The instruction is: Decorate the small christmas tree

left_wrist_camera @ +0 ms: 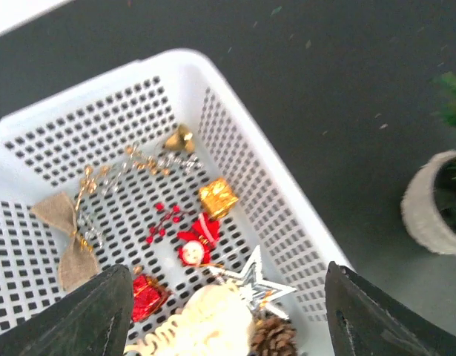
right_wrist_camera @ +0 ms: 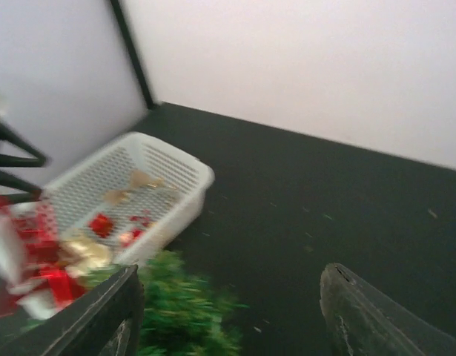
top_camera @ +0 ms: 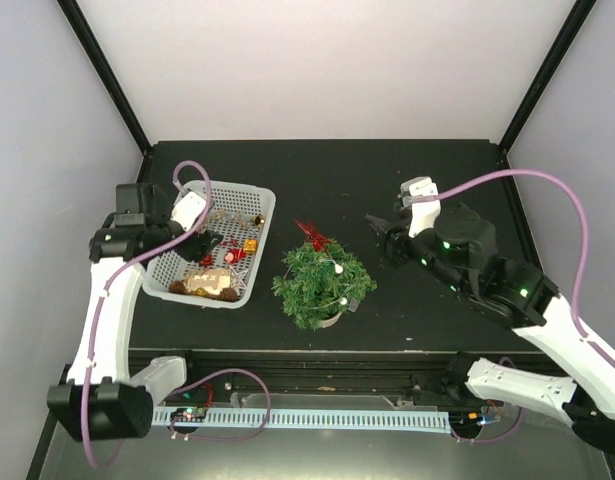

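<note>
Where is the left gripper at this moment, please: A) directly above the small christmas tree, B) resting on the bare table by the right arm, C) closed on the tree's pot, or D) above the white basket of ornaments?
D: the left gripper hangs open over the white basket, its fingers framing the ornaments in the left wrist view, while the small christmas tree stands apart beside the basket.

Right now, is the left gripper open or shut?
Open. In the left wrist view the left gripper has its fingers wide apart, holding nothing, with the basket and its ornaments visible between them.
</note>
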Controlling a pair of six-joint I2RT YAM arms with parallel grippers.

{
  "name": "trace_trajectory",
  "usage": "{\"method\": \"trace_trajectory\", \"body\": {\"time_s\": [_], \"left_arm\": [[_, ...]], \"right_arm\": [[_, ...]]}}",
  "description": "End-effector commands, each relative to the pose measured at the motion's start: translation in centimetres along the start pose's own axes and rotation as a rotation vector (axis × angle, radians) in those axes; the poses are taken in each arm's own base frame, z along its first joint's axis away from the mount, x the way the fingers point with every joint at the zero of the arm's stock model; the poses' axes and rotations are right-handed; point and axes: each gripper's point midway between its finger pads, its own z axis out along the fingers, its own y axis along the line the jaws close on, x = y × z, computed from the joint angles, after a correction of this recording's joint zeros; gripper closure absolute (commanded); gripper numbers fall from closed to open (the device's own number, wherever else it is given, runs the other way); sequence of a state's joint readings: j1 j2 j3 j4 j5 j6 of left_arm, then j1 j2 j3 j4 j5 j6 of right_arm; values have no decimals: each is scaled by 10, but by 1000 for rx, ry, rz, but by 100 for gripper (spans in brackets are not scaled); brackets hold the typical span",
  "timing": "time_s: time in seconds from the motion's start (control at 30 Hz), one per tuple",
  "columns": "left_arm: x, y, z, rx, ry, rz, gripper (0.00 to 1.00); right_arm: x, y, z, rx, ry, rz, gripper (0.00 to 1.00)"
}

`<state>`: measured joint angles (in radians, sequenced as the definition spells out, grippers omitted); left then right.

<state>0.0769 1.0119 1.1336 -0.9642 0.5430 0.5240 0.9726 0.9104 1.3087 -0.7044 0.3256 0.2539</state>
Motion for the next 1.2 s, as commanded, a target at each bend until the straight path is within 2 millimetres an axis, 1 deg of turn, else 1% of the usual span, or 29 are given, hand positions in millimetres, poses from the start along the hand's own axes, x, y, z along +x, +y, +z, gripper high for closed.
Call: {"method": "trace_trajectory", "body": {"time_s": [0.0,0.13,0.2,0.33,0.43,0.47,0.53,0.6,0.67,0.7,0.8,0.87,0.93,1.03,1.1,1.17], "left_arm": [[14,41,23,-95,103,50,29],[25,69,49,-123,189,50,28],[31,85,65,-131,238,39,30],[39,98,95,-75,291,34,38],[45,100,118,16,322,63,53],[47,99,124,48,329,81,56],[53,102,135,82,348,112,55],[63,117,145,47,396,125,52],[71,134,146,-19,457,115,47],[77,139,146,-40,488,92,45],[86,143,134,-89,523,-7,39],[95,140,126,-117,531,-105,36],[107,128,119,-105,566,-151,35],[112,117,111,-76,602,-224,34],[116,111,109,-62,618,-256,25],[123,109,110,-55,645,-289,23]], "right_arm": [[35,-41,31,126,96,106,34],[57,-70,49,183,146,197,34],[66,-78,54,202,159,231,34],[78,-81,64,189,166,276,34],[87,-82,70,174,172,299,34],[90,-81,72,164,180,307,34],[98,-77,77,139,201,313,34],[105,-76,82,131,228,315,34],[111,-76,84,134,249,313,34],[115,-77,86,137,261,311,34],[122,-79,89,148,283,310,34],[123,-80,90,153,288,309,34],[125,-79,93,152,293,312,34],[128,-77,97,141,307,317,34],[129,-76,100,131,314,319,34],[128,-75,102,125,316,321,34]]}}
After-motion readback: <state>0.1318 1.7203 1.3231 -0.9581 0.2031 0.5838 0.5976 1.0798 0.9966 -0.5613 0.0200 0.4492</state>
